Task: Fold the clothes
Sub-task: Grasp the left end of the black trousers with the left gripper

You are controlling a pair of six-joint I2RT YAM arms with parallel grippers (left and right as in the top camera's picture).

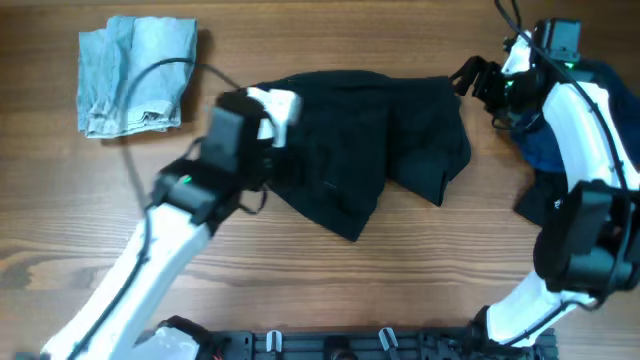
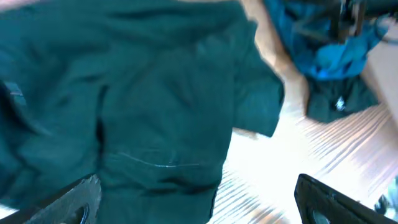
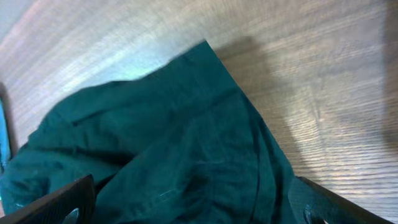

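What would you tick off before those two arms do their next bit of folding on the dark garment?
1. Left gripper open: ok.
2. Right gripper open: ok.
3. Dark garment lying flat: not ok, rumpled.
4. Folded cloth apart from garment: ok.
5. Blue pile apart from garment: ok, table shows between.

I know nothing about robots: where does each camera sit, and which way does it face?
Overhead: above the table, facing down at dark garment and grey cloth; left arm and right arm show.
Left wrist: on the left arm, facing garment and blue cloth; left gripper open below.
Right wrist: on the right arm, facing the garment corner; right gripper open.
All share the garment.
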